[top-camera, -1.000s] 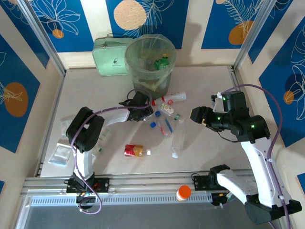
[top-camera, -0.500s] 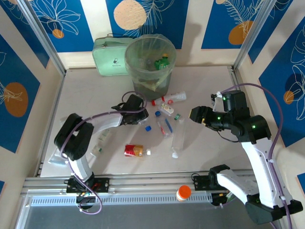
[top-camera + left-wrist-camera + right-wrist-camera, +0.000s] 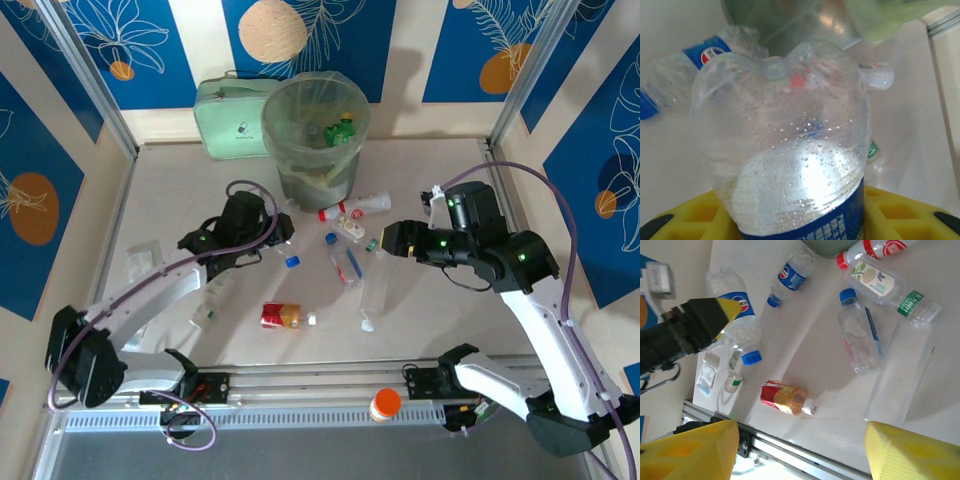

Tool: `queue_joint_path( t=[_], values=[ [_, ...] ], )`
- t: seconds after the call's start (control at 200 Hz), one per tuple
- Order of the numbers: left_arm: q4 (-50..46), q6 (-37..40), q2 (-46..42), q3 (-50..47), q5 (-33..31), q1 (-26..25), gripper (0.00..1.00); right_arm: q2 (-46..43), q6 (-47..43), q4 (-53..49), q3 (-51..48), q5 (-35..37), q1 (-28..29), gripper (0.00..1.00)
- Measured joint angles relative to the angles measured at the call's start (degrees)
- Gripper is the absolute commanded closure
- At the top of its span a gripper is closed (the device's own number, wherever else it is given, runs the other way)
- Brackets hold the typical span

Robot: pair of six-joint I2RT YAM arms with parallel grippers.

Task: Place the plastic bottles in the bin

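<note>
Packets of clear plastic [image 3: 128, 322] lay on the counter [image 3: 440, 170] farthest left of the bin [image 3: 300, 172] and much nearer the arm bases, with a small green-labelled bottle [image 3: 205, 312] just to their right. Behind the bin on its left side sat a mint-green case [image 3: 230, 125], just beside its wall. The left hand [image 3: 270, 235] hung in front of the bin, slightly left of it, clamped across a clear blue-labelled bottle [image 3: 790, 165] with a blue cap; droplets clung inside its crumpled body. The bin itself stood upright at the back of the counter, its pale liner folded over the rim, and a green bottle [image 3: 341, 130] lay inside. A red-and-yellow bottle [image 3: 282, 317] lay on its side well in front of the bin. To the bin's front right several bottles lay close together: a red-capped one [image 3: 357, 205] nearest the bin, a blue-capped one [image 3: 346, 266] and a long clear one [image 3: 373, 292]. Further right of the bin, the right hand [image 3: 388, 240] hovered above the counter, fingers spread wide, holding nothing.
</note>
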Motion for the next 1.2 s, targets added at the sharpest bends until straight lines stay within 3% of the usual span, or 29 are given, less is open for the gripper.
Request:
queue_joint_path(
  t=[0.36, 0.65, 0.95, 1.2],
  values=[
    [-8.46, 7.72, 2.27, 26.64, -0.26, 0.02, 0.54, 1.42, -0.22, 0.98, 1.42, 3.54, 1.66, 0.32],
    [-16.94, 11.82, 20.28, 55.15, 0.5, 1.68, 0.55, -0.72, -1.09, -0.04, 4.46, 4.98, -1.92, 0.32],
    [-18.91, 10.03, 43.15, 81.09, 4.98, 8.33, 0.55, -1.77, -2.45, -2.16, 5.62, 4.98, -3.32, 0.32],
    [-15.43, 6.56, 53.88, 86.71, 8.81, 8.74, 0.55, -3.52, -3.45, -3.19, 5.62, 4.55, -5.33, 0.32]
  ],
)
